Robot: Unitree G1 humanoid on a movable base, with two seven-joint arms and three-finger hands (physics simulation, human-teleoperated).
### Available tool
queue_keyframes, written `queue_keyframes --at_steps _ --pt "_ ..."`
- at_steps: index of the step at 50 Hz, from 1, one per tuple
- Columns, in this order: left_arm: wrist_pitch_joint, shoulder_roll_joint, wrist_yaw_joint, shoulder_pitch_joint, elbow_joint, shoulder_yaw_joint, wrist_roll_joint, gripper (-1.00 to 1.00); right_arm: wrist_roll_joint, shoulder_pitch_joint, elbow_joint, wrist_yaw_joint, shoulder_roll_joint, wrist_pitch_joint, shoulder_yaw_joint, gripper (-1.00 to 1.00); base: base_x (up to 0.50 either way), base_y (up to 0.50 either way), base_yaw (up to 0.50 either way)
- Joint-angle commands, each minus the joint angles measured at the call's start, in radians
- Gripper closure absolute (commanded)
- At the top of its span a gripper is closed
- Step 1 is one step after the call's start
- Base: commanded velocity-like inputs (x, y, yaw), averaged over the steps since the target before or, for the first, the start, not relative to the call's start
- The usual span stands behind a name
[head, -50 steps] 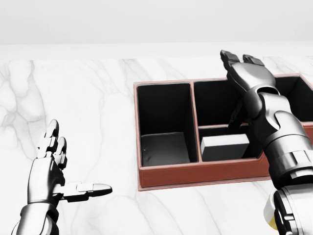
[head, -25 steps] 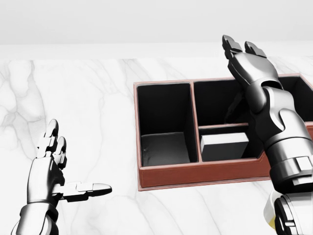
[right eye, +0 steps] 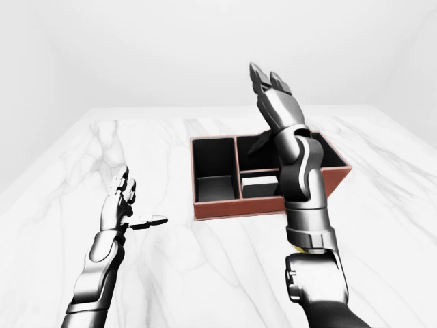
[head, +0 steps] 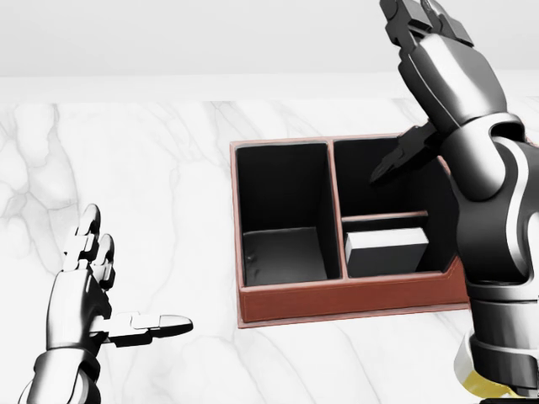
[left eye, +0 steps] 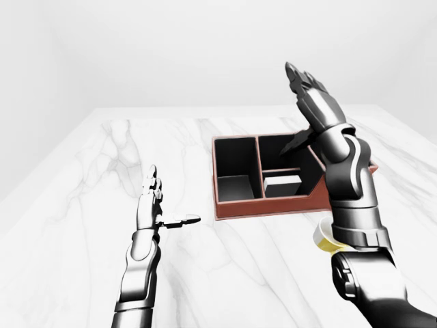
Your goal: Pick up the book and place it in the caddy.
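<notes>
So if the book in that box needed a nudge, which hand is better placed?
The right hand, probably: it hangs open above the caddy holding the book. The left hand sits open well off to the head view's left.

The caddy (head: 354, 305) was a low rectangular tray with reddish-brown walls and a black lining, resting flat on the marble, right of centre in the head view; dividers split it into 3 visible compartments: 1 tall bay at the left, 1 at the upper right, 1 at the lower right; its right end was hidden behind the arm. The book (head: 386, 252) was a pale, white-and-grey block; it lay flat inside the lower right compartment, against the left divider; its right end was visible.
</notes>
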Motion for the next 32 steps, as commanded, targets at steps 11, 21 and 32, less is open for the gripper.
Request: queue_keyframes --at_steps 11,21,32 --pt "0.009 -0.006 -0.001 0.029 -0.076 -0.005 0.013 -1.0 0.067 0.202 -0.799 0.18 0.111 0.0 -0.002 -1.0 0.0 0.0 0.0" --pt "0.018 -0.008 -0.005 0.035 -0.093 -0.006 0.012 -1.0 -0.064 0.17 -1.135 0.361 0.142 0.0 0.058 -1.0 0.0 0.0 0.0" --pt "0.018 -0.011 -0.007 0.042 -0.115 -0.007 0.011 -1.0 -0.336 -0.014 -1.201 0.363 0.398 0.0 -0.028 -1.0 0.0 0.0 0.0"
